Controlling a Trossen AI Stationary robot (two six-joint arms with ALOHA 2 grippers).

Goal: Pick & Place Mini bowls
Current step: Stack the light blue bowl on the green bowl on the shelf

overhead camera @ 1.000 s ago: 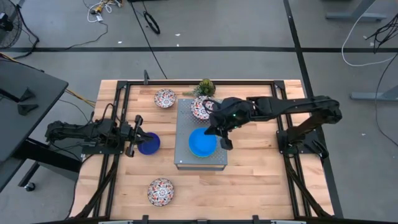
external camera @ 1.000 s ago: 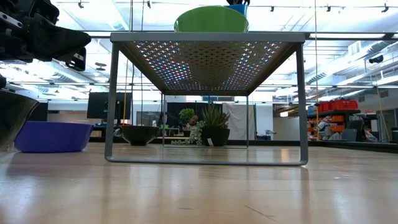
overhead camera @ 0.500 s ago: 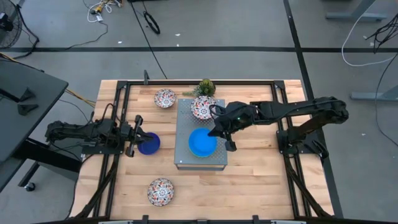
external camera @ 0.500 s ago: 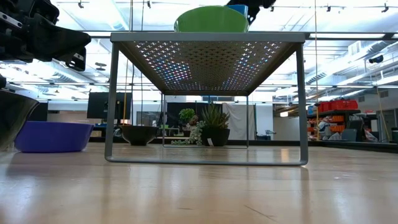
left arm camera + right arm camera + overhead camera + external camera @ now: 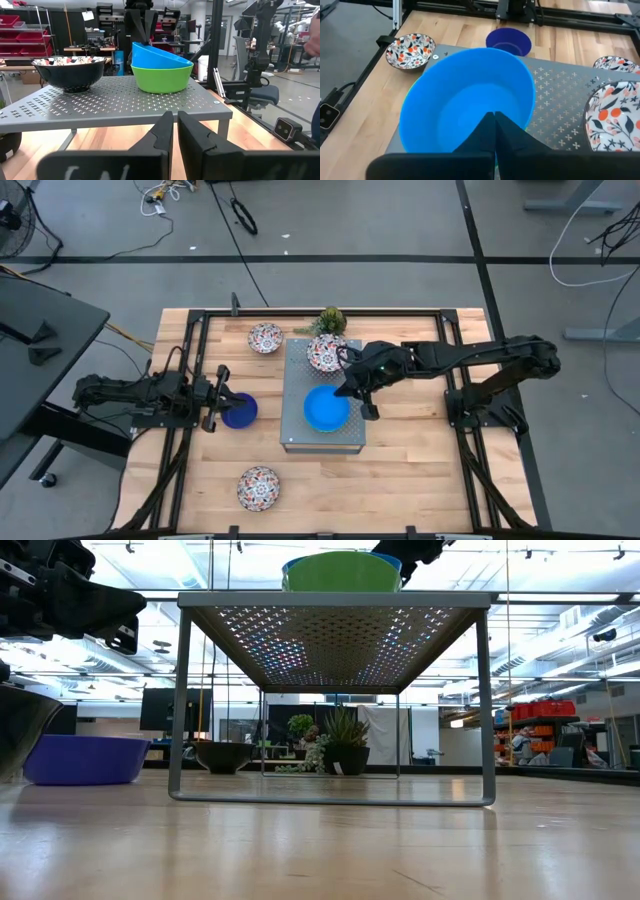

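Where green bowl (image 5: 162, 77) sits, blue bowl (image 5: 159, 55) inside

Light blue bowl (image 5: 159, 56) sits tilted, nested in the green bowl (image 5: 161, 78).

grey floor (image 5: 400, 220) with black cables (image 5: 240, 215) surrounds the wooden surface (image 5: 400, 480); red storage bins (image 5: 20, 37) and bright ceiling lights (image 5: 560, 630) beyond.

place: likely robotics lab/workshop | evidence: red parts bins (image 5: 17, 22), shelving, office chair (image 5: 257, 92), floor cables (image 5: 590, 240)
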